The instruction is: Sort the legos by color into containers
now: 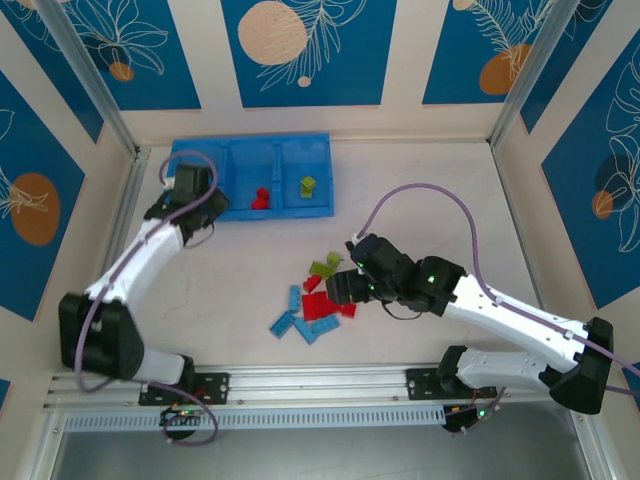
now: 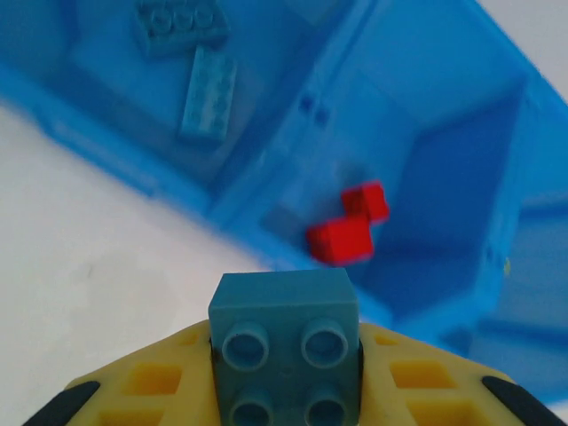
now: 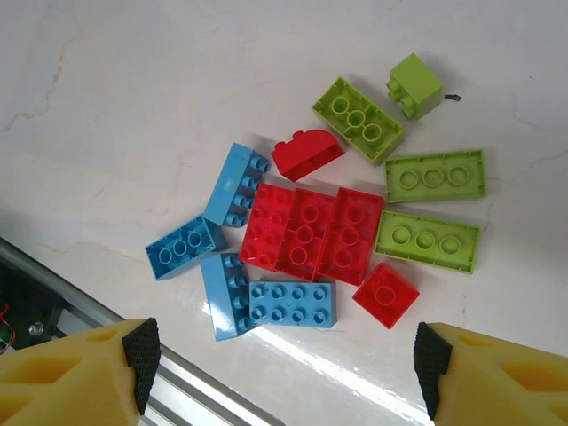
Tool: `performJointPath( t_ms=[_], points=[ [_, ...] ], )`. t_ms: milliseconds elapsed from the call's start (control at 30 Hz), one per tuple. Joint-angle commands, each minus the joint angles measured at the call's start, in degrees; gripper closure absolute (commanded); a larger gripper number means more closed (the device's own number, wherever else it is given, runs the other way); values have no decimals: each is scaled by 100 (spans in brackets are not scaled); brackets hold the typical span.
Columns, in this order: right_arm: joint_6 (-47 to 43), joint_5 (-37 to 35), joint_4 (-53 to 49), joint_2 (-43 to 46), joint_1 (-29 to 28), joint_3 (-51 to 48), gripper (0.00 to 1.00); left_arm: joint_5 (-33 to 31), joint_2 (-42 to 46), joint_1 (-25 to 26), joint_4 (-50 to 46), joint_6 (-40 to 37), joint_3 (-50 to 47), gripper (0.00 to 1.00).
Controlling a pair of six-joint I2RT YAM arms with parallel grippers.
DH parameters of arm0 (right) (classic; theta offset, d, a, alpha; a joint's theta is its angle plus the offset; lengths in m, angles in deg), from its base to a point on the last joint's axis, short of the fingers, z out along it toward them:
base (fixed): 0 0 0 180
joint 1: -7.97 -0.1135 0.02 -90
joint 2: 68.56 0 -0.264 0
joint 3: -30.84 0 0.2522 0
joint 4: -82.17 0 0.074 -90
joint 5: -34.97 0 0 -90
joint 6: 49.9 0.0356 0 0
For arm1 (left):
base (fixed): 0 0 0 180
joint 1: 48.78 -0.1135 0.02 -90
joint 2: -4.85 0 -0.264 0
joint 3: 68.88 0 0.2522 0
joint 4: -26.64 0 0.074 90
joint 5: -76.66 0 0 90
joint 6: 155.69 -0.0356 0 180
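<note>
Legos [image 1: 312,300] mostly in loose pile on counter [image 3: 133,106]: three red bricks side by side at centre, light blue bricks [image 3: 237,185] on one side, lime green bricks [image 3: 435,175] on other, small red pieces [image 3: 386,295] by the three. One blue brick [image 2: 284,342] clenched in left claw [image 2: 286,390], by near edge of blue tray [image 2: 266,186]. Tray compartments: two blue pieces [image 2: 209,93] in left, two red cubes [image 2: 342,238] in middle, green piece [image 1: 308,185] in right. Right claw [image 3: 286,359] spread wide, grasping nothing, hovering over pile.

Legos [image 3: 306,235] clustered tight, touching, bare table [image 1: 420,180] all around, tray [image 1: 250,144] well apart beyond
</note>
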Motion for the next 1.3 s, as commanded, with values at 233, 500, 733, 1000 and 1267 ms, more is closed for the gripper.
performJointPath(
  t_ms=[233, 500, 733, 1000, 1267],
  points=[
    [307, -380, -388, 426, -259, 58, 22, 460, -2450, -899, -325, -494, 2641, 60],
    [282, -446, -370, 439, -274, 55, 21, 895, -2619, -1191, -525, -547, 3093, 37],
    [388, -732, -38, 234, -195, -116, 17, 1648, -1026, -746, -390, -777, 1780, 47],
    [242, -308, 516, -927, 665, -88, 14, 819, 1261, 1954, -1588, -2436, 765, 48],
    [1411, 265, 622, -2901, 1510, 922, 11, 2669, 2007, 2649, -2981, -4643, 784, 31]
  ],
)
